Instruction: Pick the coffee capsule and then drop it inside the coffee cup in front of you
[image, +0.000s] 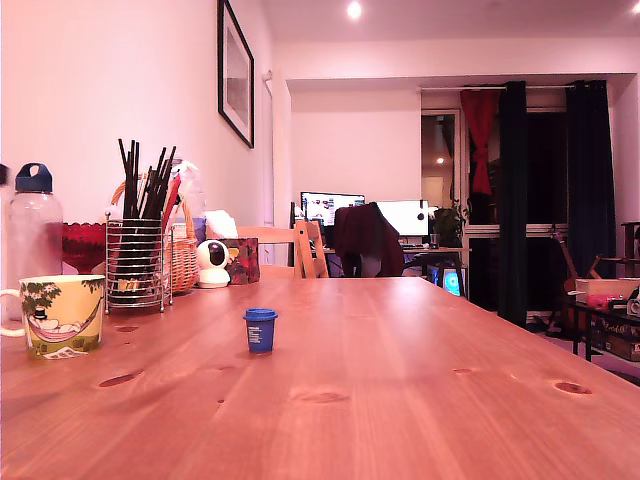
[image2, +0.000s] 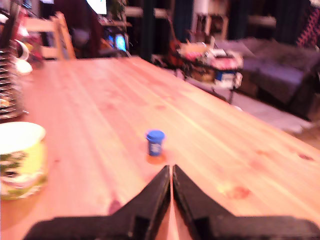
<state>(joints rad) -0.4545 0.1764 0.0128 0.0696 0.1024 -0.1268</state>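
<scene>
The capsule (image: 260, 329) stands upright on the bare wooden table (image: 400, 380), blue, wider rim up, alone out in the open boards. The cup (image: 62, 314) sits well apart from it, at the exterior view's left, near the table's edge, its leaf-and-hammock print facing the room and its white handle pointing off toward that left edge. Behind the cup stands a clear bottle (image: 33, 230) with a blue cap, and beside that a wire holder (image: 138, 262) full of dark sticks, with a wicker basket (image: 183, 255) just behind it. Farther along the same side there is a small white camera (image: 211, 263) and a patterned box (image: 243, 261) next to it. From the wrist view, which is somewhat blurred, the gripper (image2: 171, 172) points nearly level, well above the table, with its two black fingers (image2: 155, 192) pressed together at the tips, only a thin seam between them, and nothing caught in them. The capsule (image2: 155, 142) lies well ahead of and below those tips, not touching them, and the cup (image2: 21, 159) shows off to the side with its mouth open upward and, as far as the blur allows, nothing in it. The arm does not appear in the exterior view. A framed picture (image: 236, 72) hangs on the wall, and far behind are monitors (image: 365, 213) and dark curtains (image: 545, 190).
</scene>
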